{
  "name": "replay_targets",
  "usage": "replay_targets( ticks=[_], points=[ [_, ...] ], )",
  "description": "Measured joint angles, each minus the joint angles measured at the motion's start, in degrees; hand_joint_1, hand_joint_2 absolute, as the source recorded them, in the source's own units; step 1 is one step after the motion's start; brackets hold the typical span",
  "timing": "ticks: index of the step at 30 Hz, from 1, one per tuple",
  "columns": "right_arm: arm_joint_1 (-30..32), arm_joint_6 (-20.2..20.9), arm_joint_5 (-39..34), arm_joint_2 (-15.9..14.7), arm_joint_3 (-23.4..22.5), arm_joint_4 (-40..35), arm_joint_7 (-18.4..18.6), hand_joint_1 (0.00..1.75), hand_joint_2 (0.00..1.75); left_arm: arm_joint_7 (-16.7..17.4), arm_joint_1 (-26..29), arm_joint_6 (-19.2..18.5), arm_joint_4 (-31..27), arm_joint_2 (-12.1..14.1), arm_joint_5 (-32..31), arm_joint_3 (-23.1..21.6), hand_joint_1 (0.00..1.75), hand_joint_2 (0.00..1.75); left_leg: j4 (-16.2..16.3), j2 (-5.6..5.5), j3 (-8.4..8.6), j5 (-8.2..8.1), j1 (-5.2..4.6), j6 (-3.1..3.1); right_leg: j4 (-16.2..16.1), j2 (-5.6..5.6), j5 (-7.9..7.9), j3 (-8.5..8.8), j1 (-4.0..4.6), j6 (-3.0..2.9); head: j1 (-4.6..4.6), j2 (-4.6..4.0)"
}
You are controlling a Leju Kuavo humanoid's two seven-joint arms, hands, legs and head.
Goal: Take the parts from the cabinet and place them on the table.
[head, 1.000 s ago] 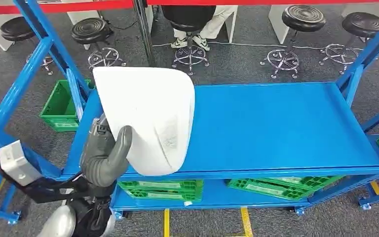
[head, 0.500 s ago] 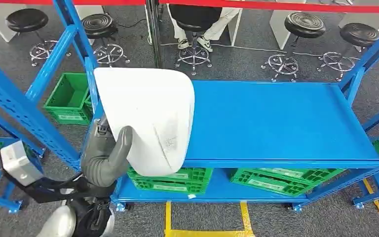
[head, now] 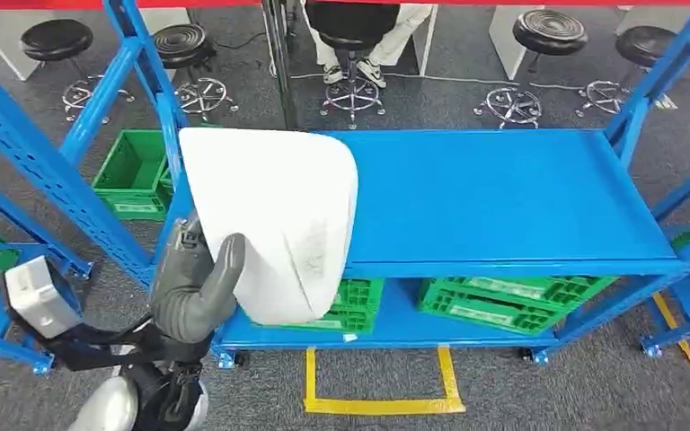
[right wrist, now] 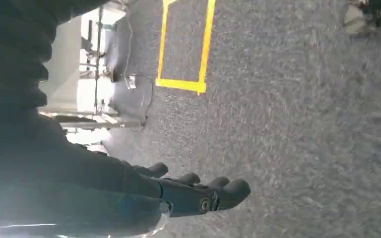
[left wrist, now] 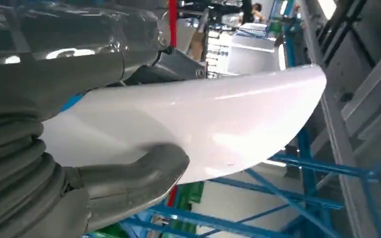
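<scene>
One white curved part is being clamped by the left robot hand, thumb pressing its near edge, at centre left above the blue tabletop, presumably for placing, while the right robot hand is hanging empty, fingers loosely curled.
</scene>
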Motion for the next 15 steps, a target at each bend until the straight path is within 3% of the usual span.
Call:
replay_targets(
  ticks=[1,2,3,4,6,7,8,9,12,13,15],
  points=[
    [0.0,0.0,0.0,0.1,0.0,0.0,0.1,0.00,1.75,0.3,0.4,0.1,-0.1,0.1,-0.2,0.0,1.75,1.75,4.1,0.00,-1.04,-2.60,0.31,-0.39,0.2,-0.05,0.51,-0.79,0.00,0.01,-0.09,0.00],
    [0.1,0.1,0.0,0.3,0.0,0.0,0.2,0.00,1.75,0.7,0.8,0.2,-0.3,0.3,-0.4,0.0,1.75,1.75,7.9,0.01,-1.80,-3.99,0.60,-0.79,0.5,-0.14,1.03,-1.76,-0.03,0.09,-0.11,0.00],
    [0.1,0.2,0.0,0.3,0.0,0.0,0.4,0.00,1.75,1.1,1.3,0.5,-0.4,0.5,-0.5,0.0,1.75,1.75,9.5,0.05,-1.53,-3.29,0.86,-1.12,0.9,-0.21,1.49,-2.83,-0.13,0.28,-0.22,0.00],
    [0.2,0.3,0.0,0.5,0.0,0.0,0.5,0.00,1.75,1.4,1.7,0.6,-0.6,0.7,-0.7,0.0,1.75,1.75,8.8,0.12,-0.25,-1.43,1.09,-1.39,1.3,-0.25,1.86,-3.78,-0.25,0.47,-0.28,0.00],
    [0.2,0.6,0.0,0.6,0.0,0.0,0.9,0.00,1.75,2.2,2.5,1.3,-1.2,1.0,-1.3,0.0,1.75,1.75,2.1,0.22,5.13,2.61,1.58,-1.94,2.6,-0.25,2.43,-5.79,-0.64,1.08,-0.33,0.00],
    [0.1,0.8,0.0,0.6,0.0,0.0,1.1,0.00,1.75,2.5,2.8,1.6,-1.6,1.1,-1.6,0.0,1.75,1.75,-2.8,0.21,8.87,2.48,1.91,-2.20,3.5,-0.21,2.63,-6.51,-0.67,1.40,-0.48,0.00],
    [0.1,0.8,0.0,0.5,0.0,0.0,1.2,0.00,1.75,2.9,3.1,1.8,-2.0,1.2,-1.8,0.1,1.75,1.75,-6.7,0.06,11.38,0.32,1.69,-2.43,4.1,-0.03,2.75,-7.18,-0.50,1.70,-0.92,0.00],
    [0.1,0.8,0.0,0.6,0.0,0.0,1.4,0.00,1.75,3.3,3.6,2.1,-2.6,1.4,-2.0,0.2,1.75,1.75,-7.3,0.02,11.32,-0.26,1.56,-1.24,4.4,-0.01,3.10,-7.34,-0.48,2.20,-0.81,0.00],
    [0.6,-1.2,0.0,0.5,0.3,0.0,0.1,0.00,1.75,4.3,4.9,2.3,-3.5,1.9,-2.8,0.2,1.75,1.75,-7.4,0.03,10.01,0.98,1.21,0.61,3.9,0.04,4.73,-7.54,-0.78,3.32,-0.46,0.00],
    [0.8,-2.4,0.0,0.4,0.3,0.0,-1.1,0.00,1.75,4.3,5.1,2.3,-3.8,2.0,-3.0,0.2,1.75,1.75,-7.4,0.16,9.42,1.71,1.36,1.31,4.4,0.08,3.02,-8.01,-1.03,3.62,-0.48,0.00],
    [0.9,-6.2,0.0,0.5,0.7,0.0,-4.0,0.00,1.75,4.3,5.8,2.6,-4.5,2.1,-3.7,0.3,1.75,1.75,-7.4,0.03,7.70,3.13,1.23,2.06,10.3,0.07,-4.89,-9.19,-1.11,4.00,0.31,0.00]
  ],
)
